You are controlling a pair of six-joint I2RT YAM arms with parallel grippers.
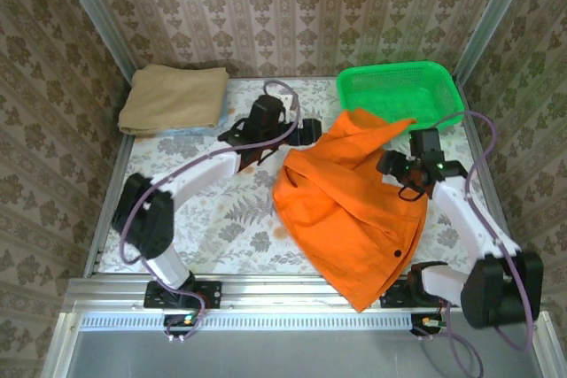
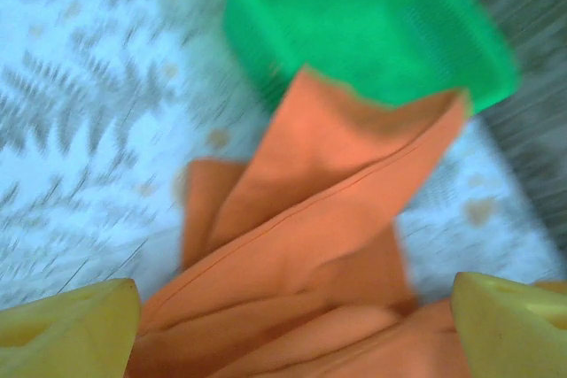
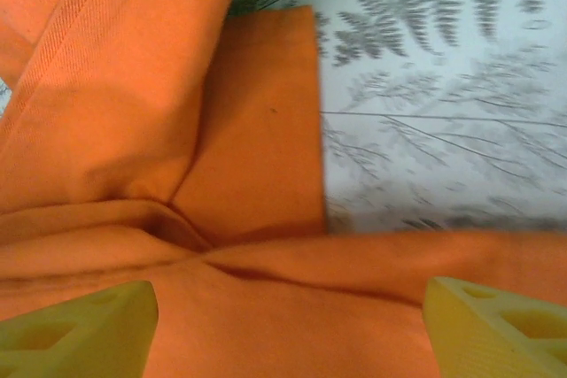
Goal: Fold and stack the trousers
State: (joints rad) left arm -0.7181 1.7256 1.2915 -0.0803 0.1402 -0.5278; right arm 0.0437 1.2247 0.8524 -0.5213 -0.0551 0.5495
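The bright orange trousers (image 1: 345, 201) lie crumpled across the right half of the table, one end resting against the green basket and the other hanging over the near edge. My left gripper (image 1: 306, 133) sits at the cloth's upper left edge. In the left wrist view it (image 2: 292, 343) is open, its yellow fingers (image 2: 71, 329) wide apart over folds of the trousers (image 2: 328, 219). My right gripper (image 1: 397, 168) is at the cloth's right edge. In the right wrist view it (image 3: 283, 334) is open too, with the trousers (image 3: 115, 112) bunched between its fingertips (image 3: 496, 325).
A green mesh basket (image 1: 400, 95) stands at the back right, blurred in the left wrist view (image 2: 354, 15). A folded tan cloth (image 1: 174, 97) lies at the back left. The fern-patterned tabletop (image 1: 221, 219) is bare on the left, and wallpapered walls enclose the table.
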